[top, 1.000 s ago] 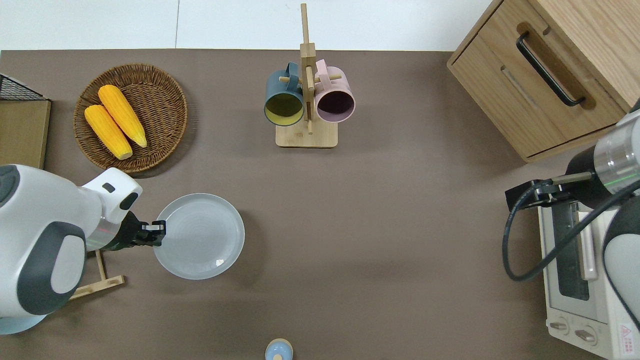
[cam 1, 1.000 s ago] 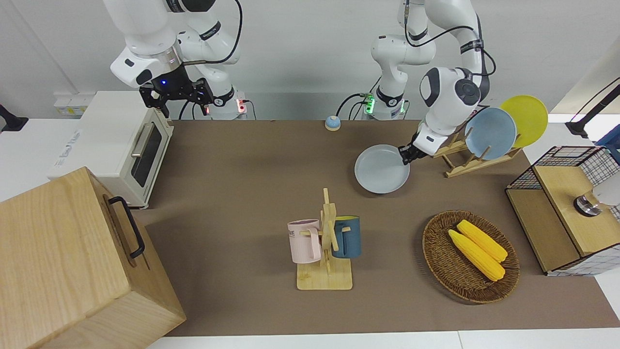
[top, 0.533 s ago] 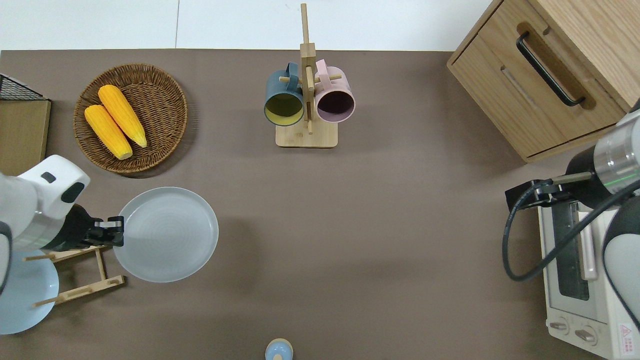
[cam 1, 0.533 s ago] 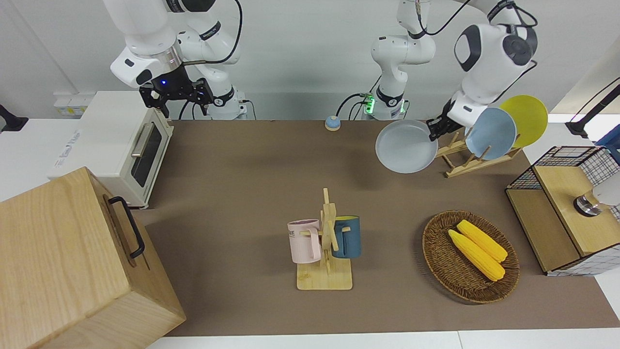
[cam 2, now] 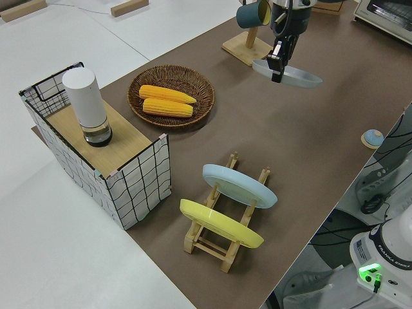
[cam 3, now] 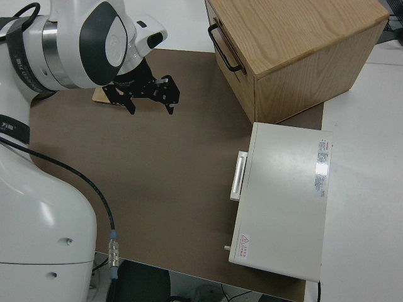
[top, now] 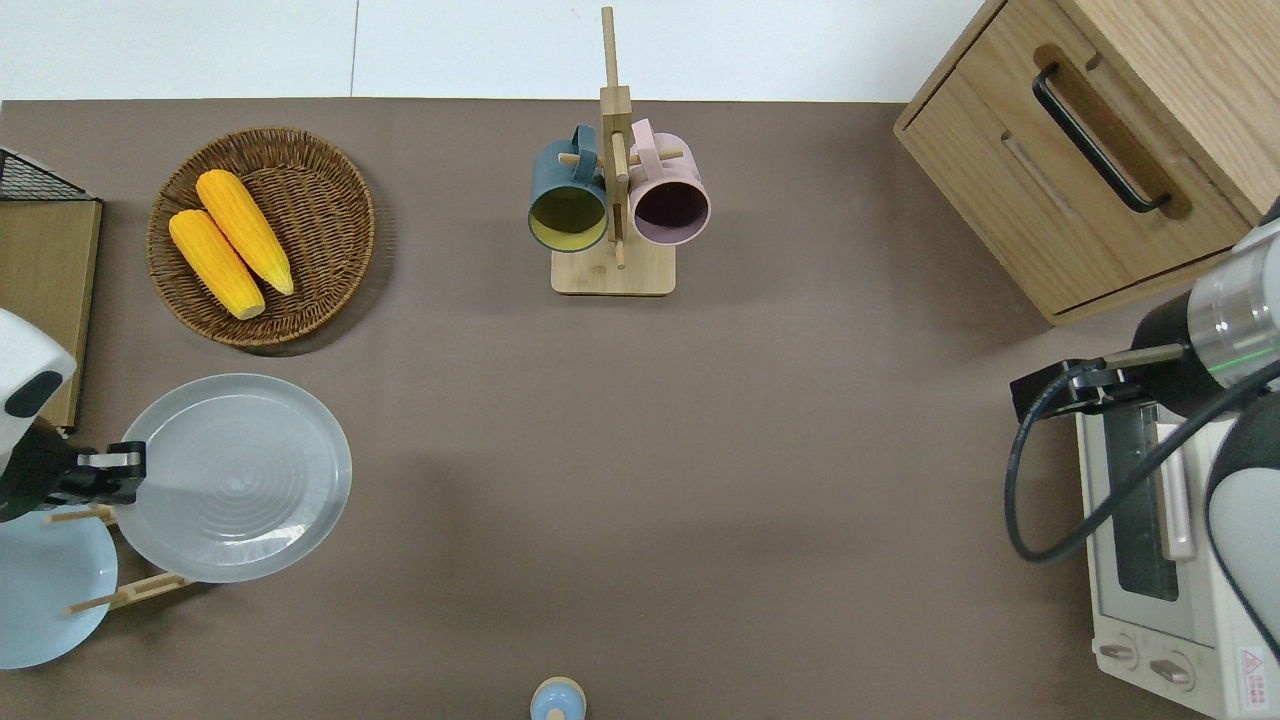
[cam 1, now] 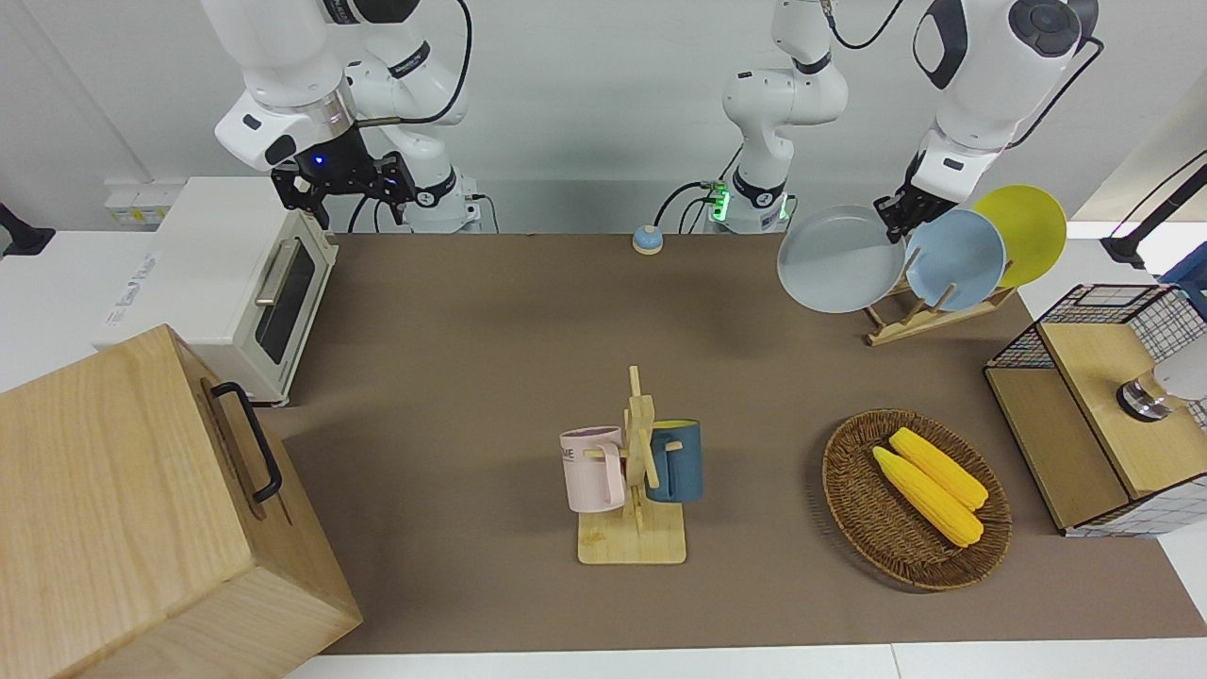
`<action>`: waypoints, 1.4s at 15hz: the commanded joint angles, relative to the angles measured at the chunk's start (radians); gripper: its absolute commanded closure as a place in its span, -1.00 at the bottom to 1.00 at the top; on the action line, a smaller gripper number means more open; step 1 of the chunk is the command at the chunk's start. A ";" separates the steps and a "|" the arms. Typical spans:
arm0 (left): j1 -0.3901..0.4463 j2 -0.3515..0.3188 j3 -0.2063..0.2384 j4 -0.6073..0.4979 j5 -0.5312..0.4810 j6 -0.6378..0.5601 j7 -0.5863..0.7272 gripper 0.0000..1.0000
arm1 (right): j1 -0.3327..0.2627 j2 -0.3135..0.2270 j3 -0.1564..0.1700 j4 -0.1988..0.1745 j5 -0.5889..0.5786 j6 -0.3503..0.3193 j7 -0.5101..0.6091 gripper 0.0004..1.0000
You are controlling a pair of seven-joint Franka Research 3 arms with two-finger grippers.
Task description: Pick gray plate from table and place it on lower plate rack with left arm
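Note:
The gray plate (cam 1: 839,259) (top: 235,478) (cam 2: 290,74) hangs in the air, roughly level. My left gripper (cam 1: 896,215) (top: 125,472) (cam 2: 278,64) is shut on its rim. Seen from overhead, the plate covers the open end of the lower plate rack (cam 1: 929,316) (top: 130,592) (cam 2: 219,238). That rack stands on the table (cam 1: 471,330) at the left arm's end. A light-blue plate (cam 1: 954,259) (top: 45,590) (cam 2: 238,185) and a yellow plate (cam 1: 1023,231) (cam 2: 219,223) lean in its slots. My right gripper (cam 1: 344,184) (cam 3: 148,94) is parked, open.
A wicker basket (cam 1: 849,490) with two corn cobs and a wire crate (cam 1: 1103,405) lie farther from the robots than the rack. A mug stand (cam 1: 634,471) holds two mugs mid-table. A toaster oven (cam 1: 236,273) and a wooden cabinet (cam 1: 141,509) occupy the right arm's end.
My left arm has lifted the gray plate off the table and carried it toward the rack at the left arm's end. The right arm has not moved.

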 commanded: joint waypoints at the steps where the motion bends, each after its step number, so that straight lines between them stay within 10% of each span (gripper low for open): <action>1: 0.004 -0.019 -0.012 0.011 0.133 -0.052 0.011 1.00 | -0.023 -0.002 0.020 0.007 -0.005 -0.011 0.012 -0.97; 13: 0.003 -0.016 -0.046 -0.044 0.644 -0.174 0.100 1.00 | -0.023 -0.002 0.020 0.007 -0.005 -0.011 0.012 -0.97; 21: -0.007 -0.006 -0.049 -0.138 0.719 -0.158 0.018 1.00 | -0.023 -0.002 0.020 0.007 -0.005 -0.011 0.012 -0.97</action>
